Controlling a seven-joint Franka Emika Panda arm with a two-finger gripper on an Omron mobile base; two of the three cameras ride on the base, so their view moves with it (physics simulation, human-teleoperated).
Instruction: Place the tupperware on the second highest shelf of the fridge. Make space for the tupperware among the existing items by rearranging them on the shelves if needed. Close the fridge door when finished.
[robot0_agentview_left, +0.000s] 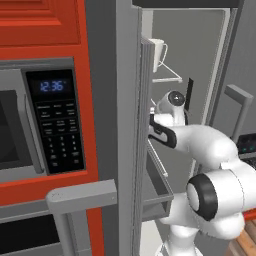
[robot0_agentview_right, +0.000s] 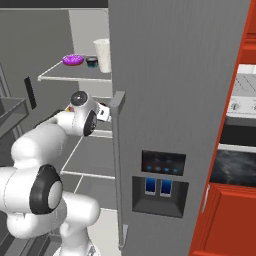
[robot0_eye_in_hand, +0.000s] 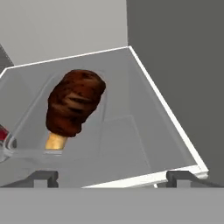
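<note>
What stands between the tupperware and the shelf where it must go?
Nothing visible. In the hand view the tupperware already lies on a shelf just beyond the fingertips. The jug, purple doughnut and dark cup sit one shelf higher.

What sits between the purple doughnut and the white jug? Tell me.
The tiny dark cup stands between purple doughnut and white jug, in the right base view.

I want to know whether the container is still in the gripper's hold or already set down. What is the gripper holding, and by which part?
Nothing; the container is already set down: the gripper stands open-looking at the near edge of the tupperware, tips wide apart.
</note>
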